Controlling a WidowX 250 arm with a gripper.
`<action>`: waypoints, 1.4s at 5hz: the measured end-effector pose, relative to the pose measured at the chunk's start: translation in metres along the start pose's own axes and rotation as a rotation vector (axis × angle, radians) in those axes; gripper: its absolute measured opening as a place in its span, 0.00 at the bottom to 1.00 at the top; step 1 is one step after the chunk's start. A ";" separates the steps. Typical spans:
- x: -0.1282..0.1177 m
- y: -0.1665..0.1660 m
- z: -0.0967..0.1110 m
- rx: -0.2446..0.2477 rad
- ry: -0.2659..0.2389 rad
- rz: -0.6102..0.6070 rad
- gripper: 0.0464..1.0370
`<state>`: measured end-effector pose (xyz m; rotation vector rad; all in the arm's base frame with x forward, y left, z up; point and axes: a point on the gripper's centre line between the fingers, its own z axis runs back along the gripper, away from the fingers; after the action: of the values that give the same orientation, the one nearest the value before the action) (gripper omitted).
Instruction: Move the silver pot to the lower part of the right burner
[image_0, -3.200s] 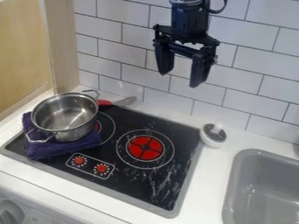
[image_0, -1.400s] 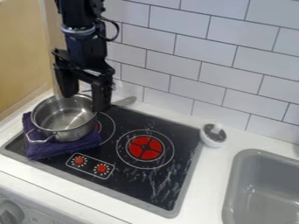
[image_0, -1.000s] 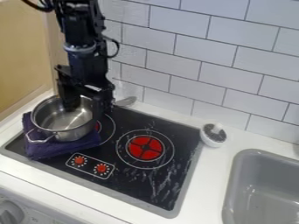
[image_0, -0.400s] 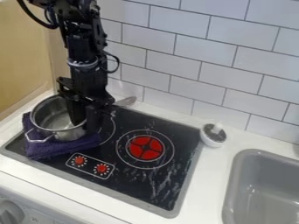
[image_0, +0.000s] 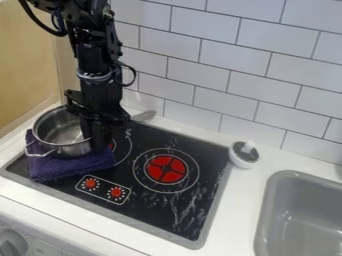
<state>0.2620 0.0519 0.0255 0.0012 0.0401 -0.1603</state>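
Standing nearest, at lower left, is a round grey knob (image_0: 11, 243). Behind it runs the white surface (image_0: 70, 218), then a black glass cooktop (image_0: 143, 219) with grey edges, where small white marks ring two red dials (image_0: 117, 192). White-streaked glass stretches from its near edge to the red, white-ringed right burner (image_0: 166, 169). Left of that, a silver two-handled metal pot (image_0: 70, 149) is over a folded purple cloth (image_0: 67, 169), its right wall pinched in the black pincer (image_0: 95, 136). Beyond rises the white tiled wall (image_0: 267, 75).

Silver pot (image_0: 65, 131) on folded purple cloth (image_0: 63, 167), left side of stovetop (image_0: 150, 212), black gripper (image_0: 97, 137) right at its rim.
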 end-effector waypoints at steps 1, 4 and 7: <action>0.000 -0.001 0.000 -0.004 0.000 0.001 0.02; -0.001 -0.017 0.032 -0.041 -0.097 -0.011 0.01; -0.037 -0.076 0.050 -0.058 -0.146 -0.237 0.01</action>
<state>0.2151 -0.0169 0.0771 -0.0734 -0.1015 -0.3955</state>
